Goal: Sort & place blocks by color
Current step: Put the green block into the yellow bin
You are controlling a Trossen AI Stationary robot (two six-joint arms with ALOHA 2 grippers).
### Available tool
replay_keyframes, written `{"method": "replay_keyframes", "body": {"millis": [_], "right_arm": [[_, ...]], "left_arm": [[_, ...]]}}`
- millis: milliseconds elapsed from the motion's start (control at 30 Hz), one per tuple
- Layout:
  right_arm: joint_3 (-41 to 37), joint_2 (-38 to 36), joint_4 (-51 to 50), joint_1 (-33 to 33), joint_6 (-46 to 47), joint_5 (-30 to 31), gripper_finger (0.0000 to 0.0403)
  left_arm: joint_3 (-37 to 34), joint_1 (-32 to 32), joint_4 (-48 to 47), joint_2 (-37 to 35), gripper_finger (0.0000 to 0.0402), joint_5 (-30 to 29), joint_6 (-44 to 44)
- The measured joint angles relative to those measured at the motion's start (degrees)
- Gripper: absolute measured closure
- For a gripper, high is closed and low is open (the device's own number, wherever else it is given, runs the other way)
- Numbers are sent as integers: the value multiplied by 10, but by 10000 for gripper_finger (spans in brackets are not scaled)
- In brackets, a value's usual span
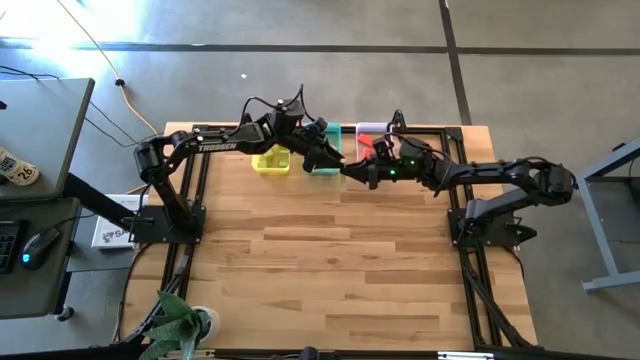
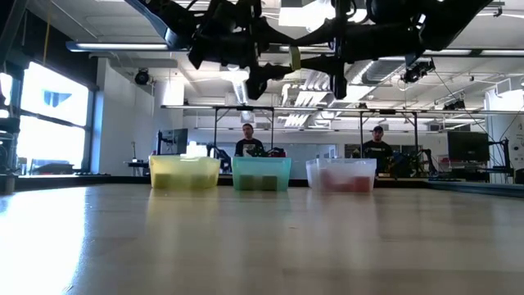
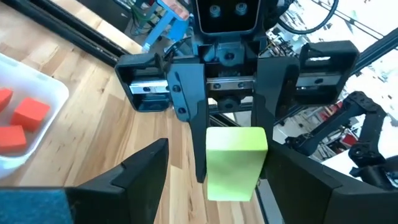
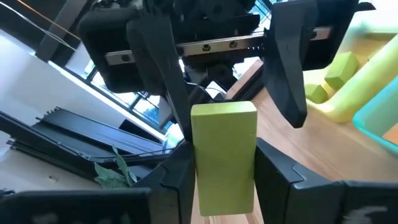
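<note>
A light green cuboid block (image 4: 224,143) hangs in mid-air between my two grippers, above the table in front of the teal bin (image 1: 327,160); the low view shows this block (image 2: 295,57) high over the tabletop. My right gripper (image 4: 224,152) reaches in from the table's right and is shut on it. My left gripper (image 3: 219,152) faces it from the left, open, with one finger on either side of the block's free end and not touching it. More green blocks (image 4: 336,74) lie in the yellow bin, and red blocks (image 3: 25,118) lie in the clear bin. My right gripper pinches the green block between its two fingers (image 3: 189,106), on the block's two long sides (image 4: 205,168) at the end nearer its wrist. The fingers come in about level from the table's right and lie along the block. The block is lifted clear, its other end pointing at the left gripper.
Three bins stand in a row at the table's far edge: yellow (image 1: 271,160), teal, and clear (image 1: 372,140). The wooden tabletop (image 1: 330,260) stretches toward the near edge. A potted plant (image 1: 180,325) sits at the near left corner. Two people (image 2: 248,141) stand in the room behind.
</note>
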Motion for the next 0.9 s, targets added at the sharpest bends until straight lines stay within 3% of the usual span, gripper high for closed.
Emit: {"method": "replay_keyframes", "body": {"millis": [500,667,900], "right_arm": [[0,-1,-8,7,-1,21,298],[0,-1,-7,15,-1,34,298],[0,-1,-7,18,-1,41,298]], "left_arm": [[0,-7,6,0,156,-5,6],[0,-8,14,0,158,-34,9],[0,-13,20,0,199,-34,33]]}}
